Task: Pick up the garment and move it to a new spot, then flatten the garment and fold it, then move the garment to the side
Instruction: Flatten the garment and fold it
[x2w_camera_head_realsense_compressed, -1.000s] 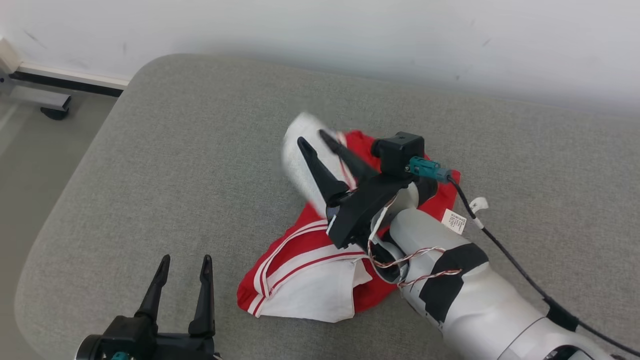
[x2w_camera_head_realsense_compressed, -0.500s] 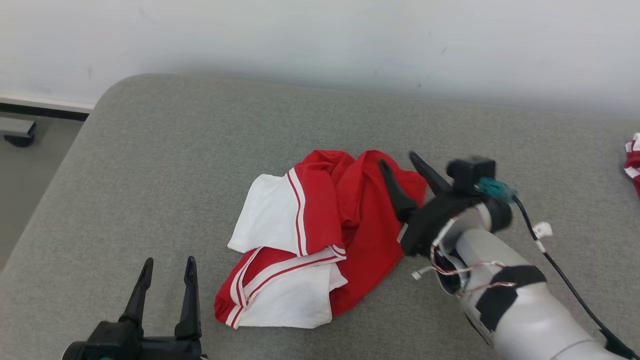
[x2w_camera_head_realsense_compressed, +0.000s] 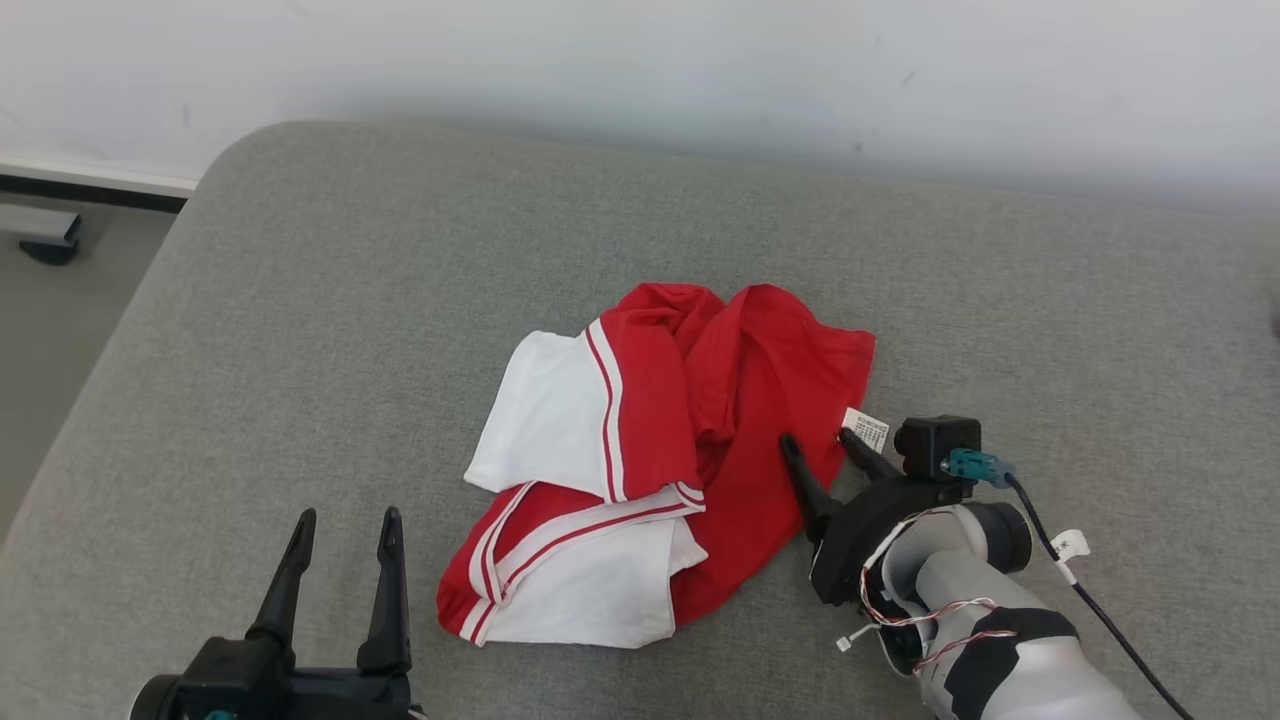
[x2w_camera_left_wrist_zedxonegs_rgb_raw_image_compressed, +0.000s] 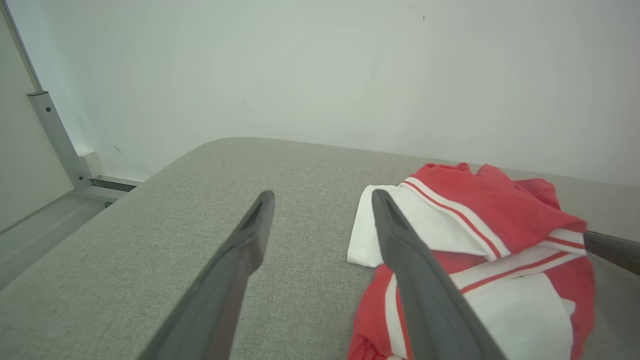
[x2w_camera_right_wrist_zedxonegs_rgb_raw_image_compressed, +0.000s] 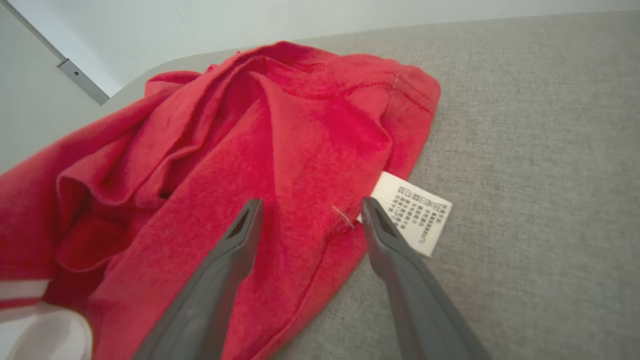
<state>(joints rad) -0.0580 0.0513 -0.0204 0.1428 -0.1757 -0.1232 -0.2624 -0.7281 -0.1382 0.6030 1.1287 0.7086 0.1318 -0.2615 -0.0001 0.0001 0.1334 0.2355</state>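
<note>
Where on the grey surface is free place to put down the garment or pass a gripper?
Bare: the wide strip of grey surface between the garment and the wall, the left part ahead of the left gripper, and the right part beyond the care label. Crowded: the garment's right edge, where the open right gripper is.

Your left gripper (x2w_camera_head_realsense_compressed: 348, 515) sits at the lower left, fingers spread and pointing up. Your right gripper (x2w_camera_head_realsense_compressed: 816, 437) is spread wide too, fingers angled up-left from its pale forearm (x2w_camera_head_realsense_compressed: 1010, 670), holding nothing.
</note>
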